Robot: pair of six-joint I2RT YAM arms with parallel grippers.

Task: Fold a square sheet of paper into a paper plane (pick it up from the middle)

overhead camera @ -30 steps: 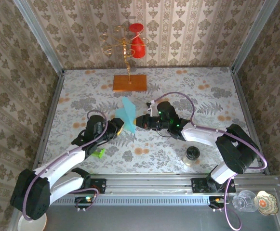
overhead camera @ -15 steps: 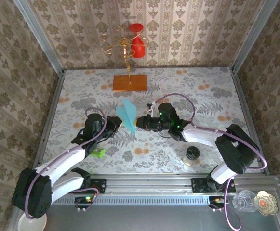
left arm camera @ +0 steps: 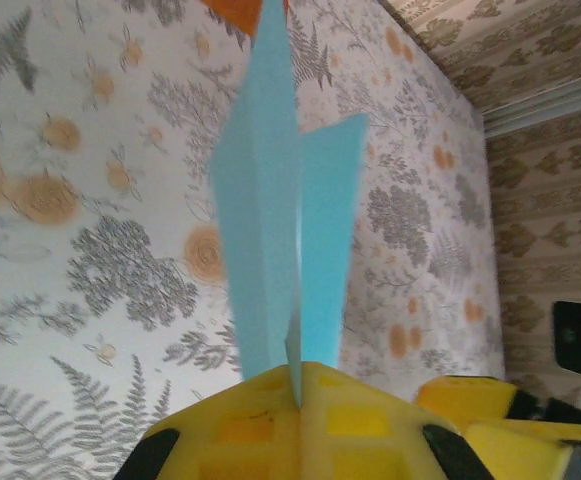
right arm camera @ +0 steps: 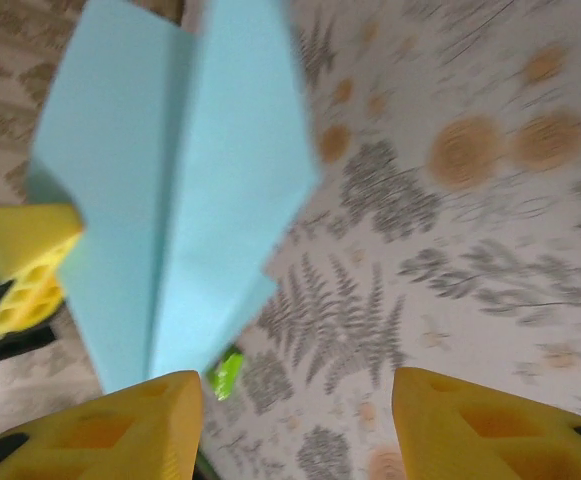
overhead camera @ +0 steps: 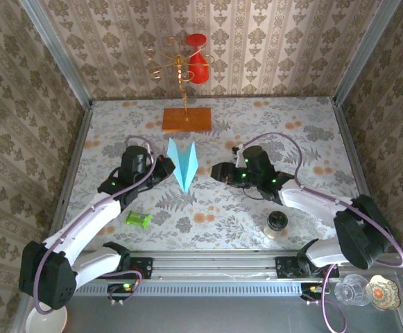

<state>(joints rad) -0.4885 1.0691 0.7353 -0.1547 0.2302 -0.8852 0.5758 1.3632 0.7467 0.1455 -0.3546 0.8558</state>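
Note:
The square sheet of paper stands folded as a light-blue paper plane (overhead camera: 183, 164), nose toward the near edge and wide tail toward the back. My left gripper (overhead camera: 165, 169) is shut on its centre crease from the left and holds it above the table. In the left wrist view the paper plane (left arm camera: 280, 200) rises from between the closed yellow fingertips of the left gripper (left arm camera: 305, 385). My right gripper (overhead camera: 215, 171) hangs open a little to the right of the plane, apart from it. In the right wrist view the right gripper (right arm camera: 298, 420) is empty, with the paper plane (right arm camera: 170, 200) ahead.
An orange wooden board (overhead camera: 186, 119) lies at the back, with a gold stand and a red goblet (overhead camera: 189, 64) behind it. A small green cylinder (overhead camera: 138, 219) lies near the left arm. A black-lidded jar (overhead camera: 277, 223) stands at the near right.
My left gripper closed on the plane and carried it slightly back and up. My right gripper let go, opened and drew away to the right.

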